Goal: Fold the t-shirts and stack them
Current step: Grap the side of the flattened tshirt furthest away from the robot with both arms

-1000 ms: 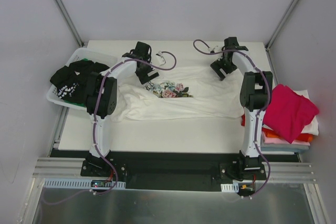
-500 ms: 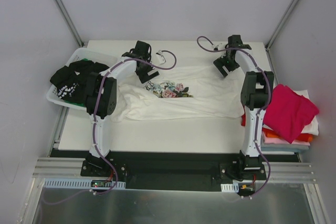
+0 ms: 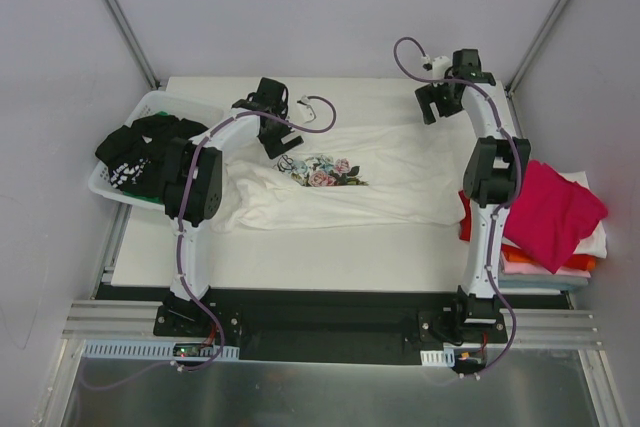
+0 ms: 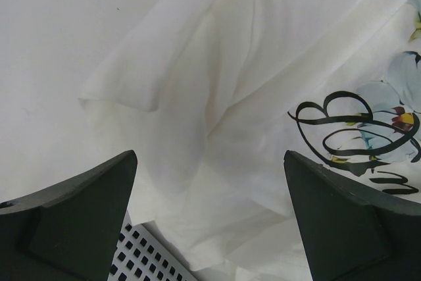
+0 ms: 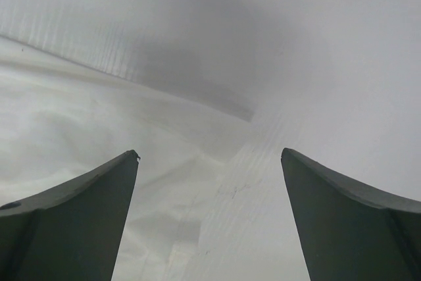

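The white t-shirt [image 3: 390, 182] lies spread on the table [image 3: 330, 247]. Its long way runs from left to right, side to side in front of me. It is flat in some spots and crumpled in others. The flower picture [image 3: 325, 171] sits on the left half of the shirt, near the far edge.

My left claw [image 3: 277, 139] hangs over the far left part of the shirt, just beside the flowers. Its two fingers are spread wide and pinch nothing. Under it I see a short sleeve [image 4: 122, 93] pointing out to the side, and a bit of the white basket [image 4: 141, 255] close to my fingers.

My right claw [image 3: 430, 107] is up by the far right corner of the table, past the far edge of the shirt. Its fingers are spread wide too, with nothing in them.

There is dark curly writing [image 4: 348, 136] by the flowers. It starts with a big loopy letter, maybe a B, but I cannot read the word.

A black t-shirt [image 3: 140, 147] with white print sits in the basket. On my right, off the table, a pink t-shirt [image 3: 550, 212] tops a pile of shirts.
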